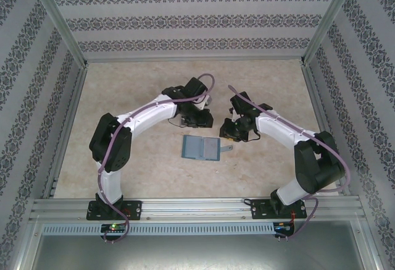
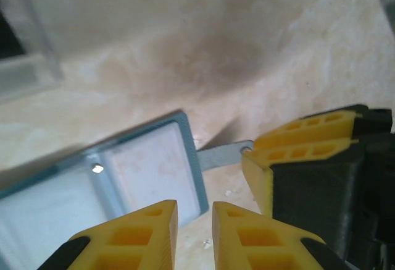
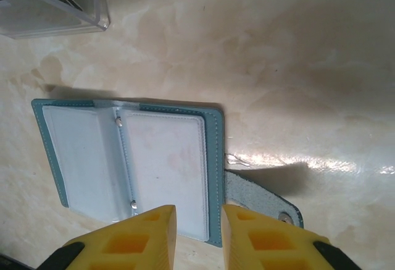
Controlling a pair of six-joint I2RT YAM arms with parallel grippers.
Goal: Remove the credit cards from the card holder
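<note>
Table [image 1: 123,91] — you have the card holder [image 3: 129,165] lying open and flat near its middle, sleeves up. Its long axis runs left-right, with the strap tab [image 3: 265,199] off the right edge. The holder sits just nearward of both grippers. Your right gripper [image 3: 197,223] is the nearer, over the strap-side edge; the left gripper [image 2: 194,230] hangs by the far edge. Both sets of jaws stand narrow with nothing between them — neither touches the holder. You cannot tell the credit cards from the pale sleeves.
</note>
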